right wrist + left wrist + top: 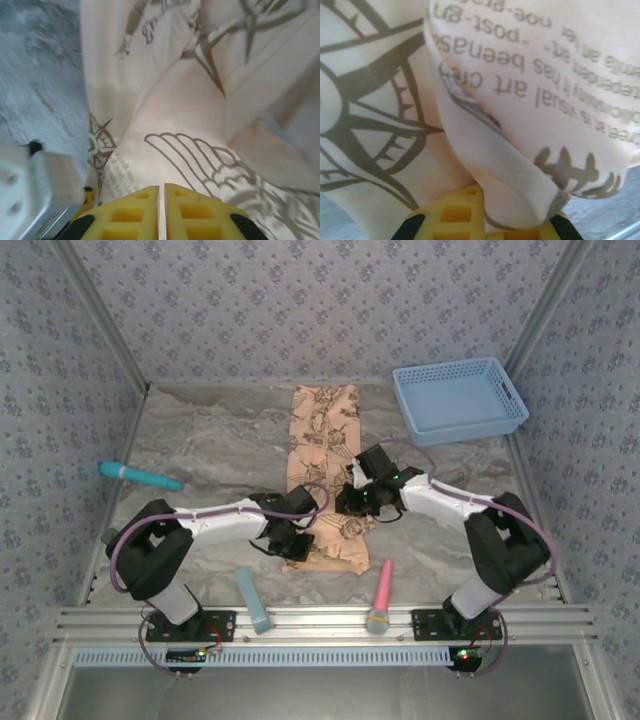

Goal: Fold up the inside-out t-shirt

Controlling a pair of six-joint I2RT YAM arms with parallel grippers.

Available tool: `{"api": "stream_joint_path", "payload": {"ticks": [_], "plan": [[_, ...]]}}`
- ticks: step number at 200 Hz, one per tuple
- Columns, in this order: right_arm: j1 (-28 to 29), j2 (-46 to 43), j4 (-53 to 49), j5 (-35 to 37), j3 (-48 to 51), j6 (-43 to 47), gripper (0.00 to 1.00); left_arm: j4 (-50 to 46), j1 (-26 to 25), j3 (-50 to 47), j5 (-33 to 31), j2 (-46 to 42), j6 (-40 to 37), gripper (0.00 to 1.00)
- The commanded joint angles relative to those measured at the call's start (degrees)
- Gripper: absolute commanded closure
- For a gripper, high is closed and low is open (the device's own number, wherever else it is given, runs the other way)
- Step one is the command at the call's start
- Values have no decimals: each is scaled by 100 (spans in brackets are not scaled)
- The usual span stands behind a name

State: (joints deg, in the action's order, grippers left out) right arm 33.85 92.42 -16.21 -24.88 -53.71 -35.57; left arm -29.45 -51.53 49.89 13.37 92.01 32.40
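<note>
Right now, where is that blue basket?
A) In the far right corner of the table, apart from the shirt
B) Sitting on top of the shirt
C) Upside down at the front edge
A: the blue basket stands upright on the table in its far right corner, with a strip of bare tabletop between it and the long folded t-shirt.

On the marbled table (210, 440): blue basket (470, 426) far right, teal pen-like stick (140, 476) left, light-blue bar (252, 600) and pink wand (381, 595) near front.
</note>
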Motion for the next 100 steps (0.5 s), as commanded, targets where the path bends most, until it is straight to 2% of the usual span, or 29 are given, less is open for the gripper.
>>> {"api": "stream_joint_path", "payload": {"ticks": [1, 15, 34, 44, 61, 69, 75, 100], "plan": [[-86, 482, 301, 328, 129, -324, 92, 617, -85, -58, 601, -28, 277, 96], [-309, 521, 320, 482, 306, -216, 93, 896, -160, -76, 828, 22, 344, 92], [-647, 424, 99, 299, 394, -91, 90, 824, -266, -24, 834, 64, 220, 81], [-802, 221, 22, 178, 464, -91, 84, 684, -261, -18, 747, -76, 129, 73], [-1077, -189, -425, 111, 429, 168, 66, 115, -232, 121, 348, -511, -166, 58], [-1197, -378, -815, 183, 343, 237, 60, -239, -197, 260, 99, -713, -271, 45], [-1261, -536, -1115, 259, 275, 345, 56, -483, -168, 366, -49, -836, -354, 39], [-1328, -1106, -2286, 1001, 116, 557, 40, -838, -165, 508, -373, -1006, -623, 29]]}}
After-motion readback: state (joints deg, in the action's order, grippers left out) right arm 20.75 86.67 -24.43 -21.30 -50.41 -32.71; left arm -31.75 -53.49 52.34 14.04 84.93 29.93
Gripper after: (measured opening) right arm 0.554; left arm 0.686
